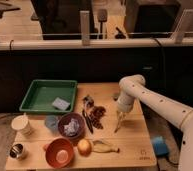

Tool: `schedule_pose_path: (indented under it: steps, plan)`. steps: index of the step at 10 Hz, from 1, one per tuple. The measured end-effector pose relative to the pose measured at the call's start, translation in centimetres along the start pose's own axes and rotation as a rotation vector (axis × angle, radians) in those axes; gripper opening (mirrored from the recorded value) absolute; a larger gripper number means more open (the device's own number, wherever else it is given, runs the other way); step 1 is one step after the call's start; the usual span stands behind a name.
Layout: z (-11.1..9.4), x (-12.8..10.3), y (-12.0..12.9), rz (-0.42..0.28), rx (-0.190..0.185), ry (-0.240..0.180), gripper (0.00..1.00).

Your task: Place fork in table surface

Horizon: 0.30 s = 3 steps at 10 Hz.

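Table surface (135, 142) — hand (121, 118) above; fork (118, 125) downward

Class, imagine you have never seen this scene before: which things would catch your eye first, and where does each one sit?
The white robot arm reaching in from the right stands out, its gripper pointing down over the pale-tan wooden table surface, with a slim silvery fork hanging below it, tip near the wood. At far left sits a green rectangular tray holding a grey-blue sponge. Near the front edge is an orange bowl, with a purple bowl behind it.

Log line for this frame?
phase: placing | pincer: low over table, right of purple bowl | fork: at pincer tip, near tabletop
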Motion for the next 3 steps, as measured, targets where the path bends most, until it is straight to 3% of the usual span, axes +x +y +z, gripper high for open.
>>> schedule_pose_path:
  steps: [3]
  plan:
    - [0.55,-0.17,0.09,-0.003,-0.012,-0.036,0.57]
